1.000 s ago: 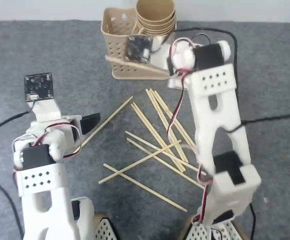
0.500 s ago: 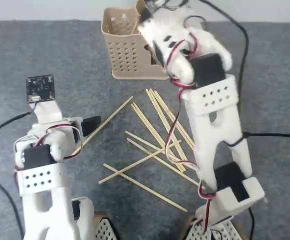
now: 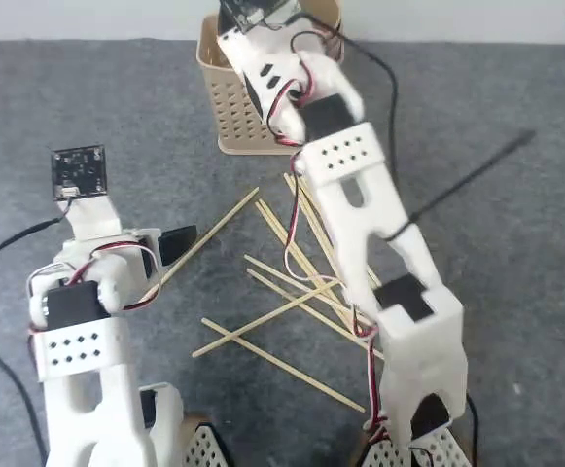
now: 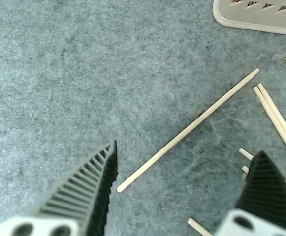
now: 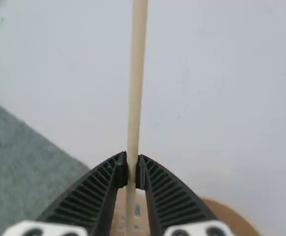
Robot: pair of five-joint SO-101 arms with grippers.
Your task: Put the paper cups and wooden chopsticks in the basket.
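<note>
1. Wooden chopstick (image 5: 135, 73) stands upright in the right tool (image 5: 131, 164), whose jaws are clamped tight on its lower part.
2. Over the last second the right arm (image 3: 360, 195) has swung from the right of the high view up and to the left. Its wrist now sits over the basket (image 3: 226, 107) at the top centre.
3. A brown curve at the lower right of the right wrist view looks like the paper cups (image 5: 226, 216) already stacked in the basket. I judge this stick is close to being released there.
4. The left tool (image 4: 186, 150) has not moved. It hangs wide open and holding nothing, low over the grey surface (image 3: 515, 263) at the left of the high view. One loose chopstick (image 4: 192, 125) lies untouched between its fingers.
5. Many scattered chopsticks (image 3: 292, 292) lie mid-frame, so plenty remains.
</note>
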